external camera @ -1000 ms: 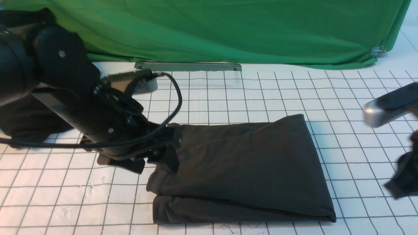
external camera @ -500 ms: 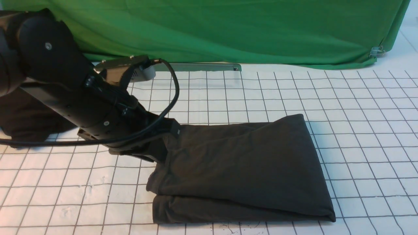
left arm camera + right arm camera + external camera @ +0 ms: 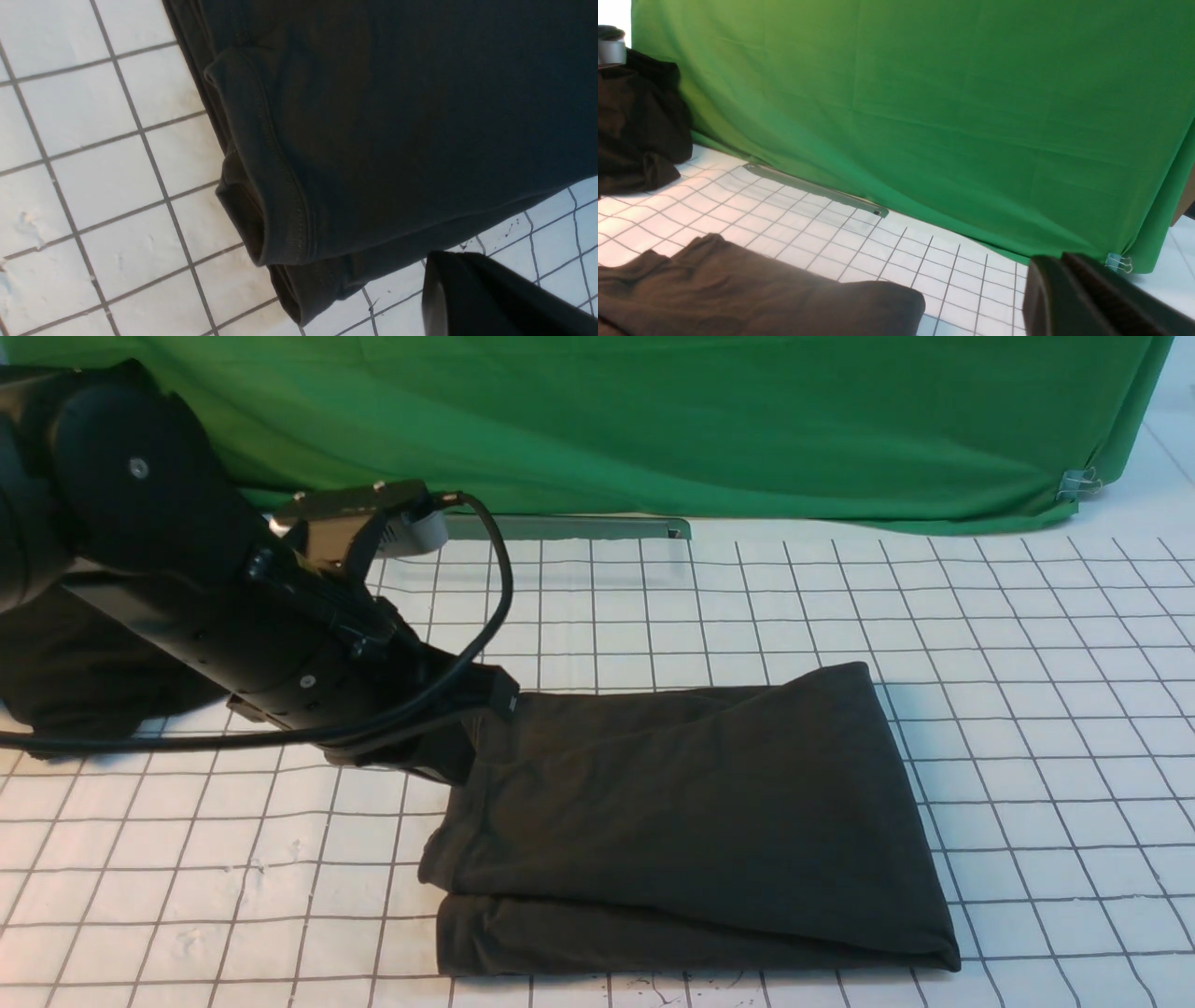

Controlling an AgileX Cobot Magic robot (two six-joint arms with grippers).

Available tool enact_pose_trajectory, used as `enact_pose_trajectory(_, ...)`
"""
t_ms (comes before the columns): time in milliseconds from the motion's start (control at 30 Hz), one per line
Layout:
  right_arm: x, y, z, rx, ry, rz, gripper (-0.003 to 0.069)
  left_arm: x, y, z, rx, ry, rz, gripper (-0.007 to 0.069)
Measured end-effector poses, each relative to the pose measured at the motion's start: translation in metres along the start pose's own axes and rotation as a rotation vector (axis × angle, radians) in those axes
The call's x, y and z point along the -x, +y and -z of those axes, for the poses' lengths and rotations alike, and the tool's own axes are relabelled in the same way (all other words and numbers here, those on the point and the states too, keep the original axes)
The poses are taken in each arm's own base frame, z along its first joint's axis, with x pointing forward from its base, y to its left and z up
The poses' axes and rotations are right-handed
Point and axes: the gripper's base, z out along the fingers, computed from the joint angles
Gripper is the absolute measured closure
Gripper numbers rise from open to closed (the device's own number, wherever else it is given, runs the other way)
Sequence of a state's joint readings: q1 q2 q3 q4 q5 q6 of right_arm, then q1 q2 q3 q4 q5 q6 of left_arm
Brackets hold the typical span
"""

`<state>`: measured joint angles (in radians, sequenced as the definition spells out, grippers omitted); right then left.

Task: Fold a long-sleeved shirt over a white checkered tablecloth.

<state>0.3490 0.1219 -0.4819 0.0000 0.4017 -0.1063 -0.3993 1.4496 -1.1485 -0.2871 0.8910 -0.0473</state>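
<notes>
Backdrop: a plain green draped cloth (image 3: 653,420) hangs across the far side, softly creased.
Clip: a small metal binder clip (image 3: 1080,483) pinches its lower right corner.
Bar: a flat grey metal strip (image 3: 560,527) lies along its foot.
Light: even, soft shadows.

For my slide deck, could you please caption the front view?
Left pincer shut at the folded long-sleeved shirt on the white checkered tablecloth.

— Counted on the white checkered tablecloth (image 3: 1027,709)?
— One folded long-sleeved shirt (image 3: 691,821), one black heap of cloth (image 3: 75,681).
— Behind the tablecloth?
— One green drape (image 3: 653,420), one metal bar (image 3: 560,527).
</notes>
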Motion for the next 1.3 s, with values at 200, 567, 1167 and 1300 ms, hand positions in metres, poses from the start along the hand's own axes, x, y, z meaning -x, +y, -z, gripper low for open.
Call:
enact_pose_trajectory(200,0.0,0.0,0.0,0.0,0.0,0.0,0.0632,0.002,0.0,0.0,0.0,-0.018,0.0,0.0624)
enact_pose_trajectory(567,0.0,0.0,0.0,0.0,0.0,-0.002,0.061,0.01,-0.001,0.001,-0.007,-0.106,0.0,0.0624)
enact_pose_trajectory(1167,-0.068,0.007,-0.008,0.013,0.132,-0.006,0.0581,0.012,-0.001,0.001,-0.006,-0.127,-0.002,0.0623)
enact_pose_trajectory(1300,-0.089,0.009,-0.008,0.007,0.166,-0.006,0.0571,0.013,0.0,0.001,-0.005,-0.138,-0.004,0.0623)
